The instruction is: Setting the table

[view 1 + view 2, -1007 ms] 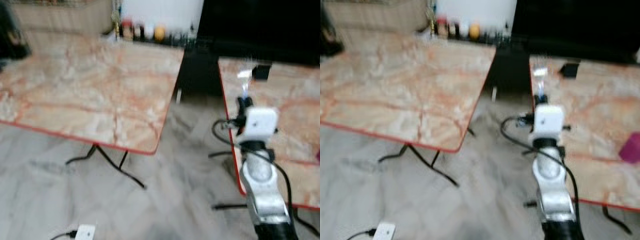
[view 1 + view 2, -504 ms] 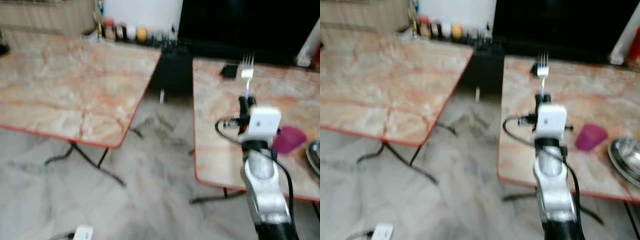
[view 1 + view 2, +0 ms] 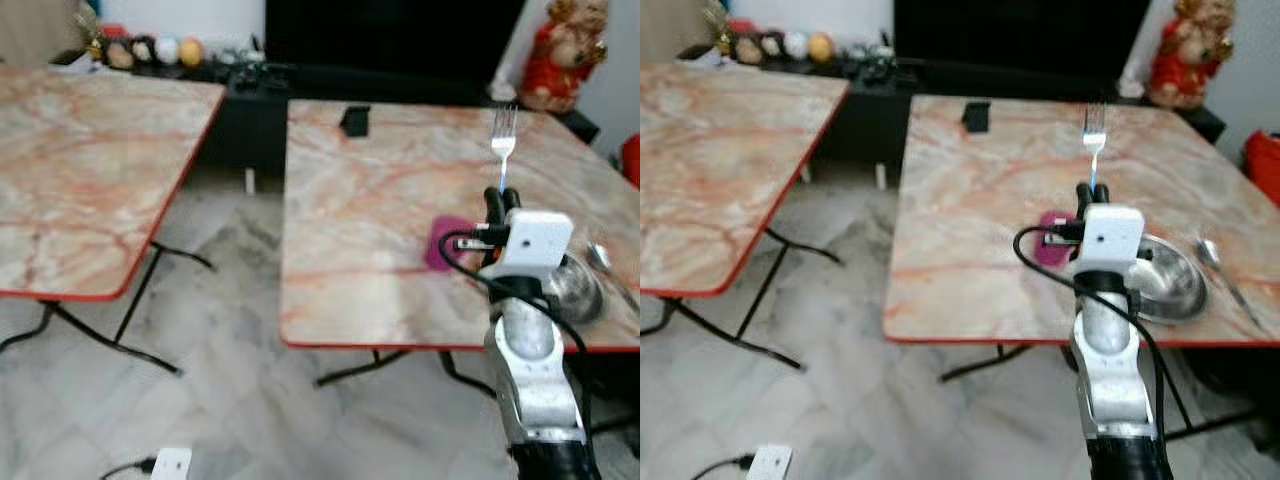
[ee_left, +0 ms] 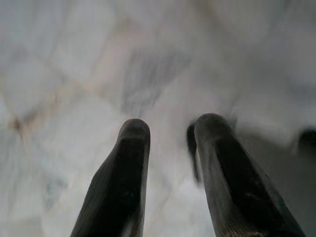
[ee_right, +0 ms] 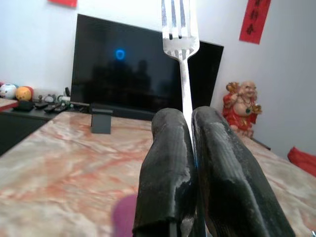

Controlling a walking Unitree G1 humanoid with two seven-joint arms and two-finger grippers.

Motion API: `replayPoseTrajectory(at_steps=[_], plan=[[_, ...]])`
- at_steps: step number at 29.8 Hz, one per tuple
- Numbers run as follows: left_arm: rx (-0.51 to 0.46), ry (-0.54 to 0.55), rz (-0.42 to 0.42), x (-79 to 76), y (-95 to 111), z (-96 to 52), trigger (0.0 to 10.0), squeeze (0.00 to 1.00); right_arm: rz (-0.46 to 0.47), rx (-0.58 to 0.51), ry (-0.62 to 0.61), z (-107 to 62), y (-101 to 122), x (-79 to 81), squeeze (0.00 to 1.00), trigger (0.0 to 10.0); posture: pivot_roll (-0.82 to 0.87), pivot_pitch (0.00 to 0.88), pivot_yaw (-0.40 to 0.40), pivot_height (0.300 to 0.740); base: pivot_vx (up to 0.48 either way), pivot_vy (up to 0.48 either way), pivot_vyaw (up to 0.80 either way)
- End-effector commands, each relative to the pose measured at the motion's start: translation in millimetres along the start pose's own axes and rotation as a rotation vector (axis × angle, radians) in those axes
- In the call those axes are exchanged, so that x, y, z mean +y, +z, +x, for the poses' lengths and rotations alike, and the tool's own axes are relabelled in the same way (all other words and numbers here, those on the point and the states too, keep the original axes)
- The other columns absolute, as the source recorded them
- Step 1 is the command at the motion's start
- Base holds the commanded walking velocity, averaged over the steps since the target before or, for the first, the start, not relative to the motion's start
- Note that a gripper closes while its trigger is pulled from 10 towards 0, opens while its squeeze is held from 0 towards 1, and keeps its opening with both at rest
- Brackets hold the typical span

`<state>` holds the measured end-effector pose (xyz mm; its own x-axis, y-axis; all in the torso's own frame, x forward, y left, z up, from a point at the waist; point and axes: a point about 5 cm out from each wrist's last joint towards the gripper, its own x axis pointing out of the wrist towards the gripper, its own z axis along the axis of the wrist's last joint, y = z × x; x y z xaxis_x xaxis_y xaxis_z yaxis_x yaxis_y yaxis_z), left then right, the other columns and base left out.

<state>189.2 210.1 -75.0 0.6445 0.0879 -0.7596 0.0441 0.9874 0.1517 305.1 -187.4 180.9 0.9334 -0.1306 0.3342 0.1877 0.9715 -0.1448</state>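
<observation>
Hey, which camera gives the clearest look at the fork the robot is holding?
The right wrist view: the fork stands sharp and close, tines up, its handle pinched in the right hand. Both eye views show the fork small and upright above that hand, over the marble table. The left wrist view looks down at the floor.

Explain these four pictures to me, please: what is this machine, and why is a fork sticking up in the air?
It is a walking humanoid robot setting a table. Two pictures come from cameras in its head, looking down; the other two sit on its wrists. Its right gripper, two black fingers, is shut on a fork held tines up above the marble table. On that table lie a metal bowl, a spoon, a pink cup and a small black object. The left gripper hangs open over the floor.
</observation>
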Motion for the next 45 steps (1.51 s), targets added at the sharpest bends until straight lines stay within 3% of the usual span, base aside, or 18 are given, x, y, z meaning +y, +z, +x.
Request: replayPoseTrajectory(at_steps=[1,15,21,37,45], plan=[[-0.055,-0.022,0.004,-11.6,13.1,2.2,10.0,0.00,-0.013,-0.013,-0.017,1.8,3.6,-6.7,0.00,10.0,0.06,0.000,-0.036,0.707,0.000,-0.322,0.00],[0.044,-0.007,0.006,3.5,-15.0,-3.9,10.0,0.00,-0.059,-0.027,0.006,1.4,5.7,-6.5,0.00,10.0,0.05,0.000,-0.028,0.707,0.000,-0.324,0.00],[0.056,-0.004,0.011,3.4,-17.3,-4.2,10.0,0.00,-0.042,-0.026,0.016,0.8,5.6,-4.2,0.00,10.0,0.05,0.000,-0.029,0.707,0.000,-0.323,0.63],[0.094,0.003,0.012,1.2,-22.0,-4.5,10.0,0.00,-0.027,-0.015,-0.003,1.3,5.2,-7.3,0.00,10.0,0.04,0.000,-0.028,0.707,0.000,-0.321,0.00],[0.120,0.009,0.001,6.4,-29.2,-6.9,10.0,0.00,-0.017,-0.005,-0.030,1.6,3.9,-10.9,0.00,10.0,0.05,0.000,-0.021,0.707,0.000,0.000,0.00]])
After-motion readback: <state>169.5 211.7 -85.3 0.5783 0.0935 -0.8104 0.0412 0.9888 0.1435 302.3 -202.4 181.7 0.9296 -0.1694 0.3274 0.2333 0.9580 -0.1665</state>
